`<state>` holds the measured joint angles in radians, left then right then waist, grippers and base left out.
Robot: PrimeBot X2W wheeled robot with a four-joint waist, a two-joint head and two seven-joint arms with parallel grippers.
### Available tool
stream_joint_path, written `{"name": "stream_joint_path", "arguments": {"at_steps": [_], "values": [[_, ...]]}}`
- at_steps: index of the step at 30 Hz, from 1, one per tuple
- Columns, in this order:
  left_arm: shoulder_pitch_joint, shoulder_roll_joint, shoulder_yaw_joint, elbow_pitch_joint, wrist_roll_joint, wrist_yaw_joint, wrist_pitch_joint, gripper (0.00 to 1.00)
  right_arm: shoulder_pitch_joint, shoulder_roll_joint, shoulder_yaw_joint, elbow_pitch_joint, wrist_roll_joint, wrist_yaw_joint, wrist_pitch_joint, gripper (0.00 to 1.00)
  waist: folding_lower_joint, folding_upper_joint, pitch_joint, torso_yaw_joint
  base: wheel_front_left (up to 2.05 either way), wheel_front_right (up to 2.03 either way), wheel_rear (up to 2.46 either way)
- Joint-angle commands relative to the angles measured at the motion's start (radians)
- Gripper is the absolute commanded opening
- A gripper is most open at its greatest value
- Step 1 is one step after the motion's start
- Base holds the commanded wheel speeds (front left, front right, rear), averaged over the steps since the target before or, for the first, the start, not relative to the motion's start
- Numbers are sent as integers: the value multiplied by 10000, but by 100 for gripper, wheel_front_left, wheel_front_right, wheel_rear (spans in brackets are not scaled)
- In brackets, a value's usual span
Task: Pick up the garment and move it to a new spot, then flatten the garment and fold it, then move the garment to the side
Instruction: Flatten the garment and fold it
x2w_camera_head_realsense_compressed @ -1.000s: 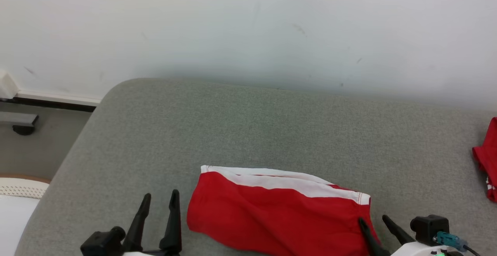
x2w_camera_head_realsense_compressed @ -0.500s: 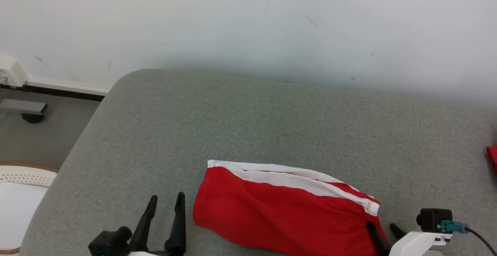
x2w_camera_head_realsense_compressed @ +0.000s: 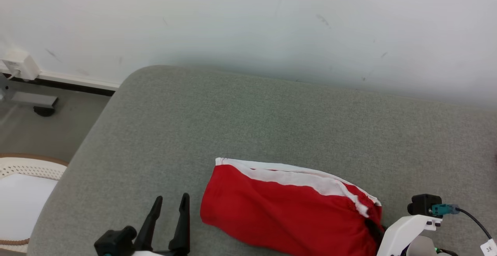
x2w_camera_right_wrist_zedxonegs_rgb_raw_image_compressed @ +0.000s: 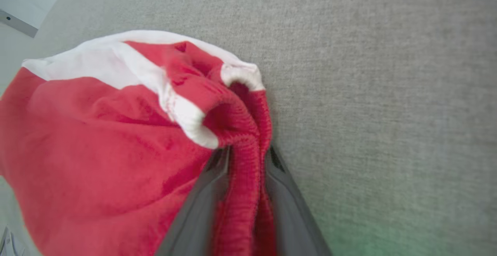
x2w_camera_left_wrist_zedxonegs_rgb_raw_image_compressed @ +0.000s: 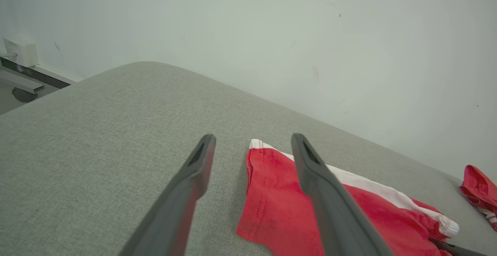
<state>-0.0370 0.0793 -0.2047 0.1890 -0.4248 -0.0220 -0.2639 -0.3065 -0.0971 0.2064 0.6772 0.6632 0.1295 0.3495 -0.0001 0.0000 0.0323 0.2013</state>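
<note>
The red garment [x2w_camera_head_realsense_compressed: 287, 209] lies on the near part of the grey cushion [x2w_camera_head_realsense_compressed: 233, 124], long side running left to right, with its white band [x2w_camera_head_realsense_compressed: 295, 176] along the far edge. Beyond it a broad bare stretch of cushion reaches to the wall [x2w_camera_head_realsense_compressed: 248, 23], where the far edge ends. More bare cushion lies to the garment's left, up to the rounded left corner. Past that corner the side drops to the floor [x2w_camera_head_realsense_compressed: 39, 131], where a white basket [x2w_camera_head_realsense_compressed: 23, 170] stands

The right gripper [x2w_camera_right_wrist_zedxonegs_rgb_raw_image_compressed: 246, 155] is at the garment's right end. In the right wrist view its two fingers stand close together with a bunched, ribbed fold of red fabric pinched between them, and the cloth puckers toward the tips. The left gripper [x2w_camera_head_realsense_compressed: 172, 197] sits just beside the garment's left edge, not touching it, fingers spread wide with nothing between them, pointing toward the wall. In the left wrist view a second red cloth [x2w_camera_left_wrist_zedxonegs_rgb_raw_image_compressed: 479, 190] lies well apart, at the far right of the cushion
</note>
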Motion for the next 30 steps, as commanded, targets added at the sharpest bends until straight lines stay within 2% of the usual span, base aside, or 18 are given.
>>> {"name": "stream_joint_path", "arguments": {"at_steps": [1, 6, 15, 21, 26, 30], "values": [[-86, -28, 52, 74, 154, -74, 2, 100, 171, 305, 331, 348, 259, 16, 188, 0, 1, 0, -10, 39, 0, 0, 0], [-36, -86, 121, 124, 202, -120, 2, 100, -229, 144, 58, 273, 1060, 13, 121, 0, 1, 0, -54, -18, 0, 0, 0], [-4, -113, 381, -109, 375, -208, 2, 100, -289, -936, -333, -621, 1852, 13, 436, 0, 1, 0, -106, -366, 0, 0, 0], [79, -163, 440, -195, 573, -358, 3, 100, 210, -1758, -694, -1668, 2612, 13, 1265, 0, 1, 0, -198, -592, 0, 0, 0], [117, -172, 516, -160, 848, -401, 3, 100, 580, -1306, -1558, -2443, 3900, 13, 2027, 0, 1, 0, -294, -727, 0, 0, 0], [124, -182, 544, -99, 1036, -431, 3, 100, 789, -627, -1922, -2858, 4459, 13, 2589, 0, 1, 0, -363, -728, 0, 0, 0]]}}
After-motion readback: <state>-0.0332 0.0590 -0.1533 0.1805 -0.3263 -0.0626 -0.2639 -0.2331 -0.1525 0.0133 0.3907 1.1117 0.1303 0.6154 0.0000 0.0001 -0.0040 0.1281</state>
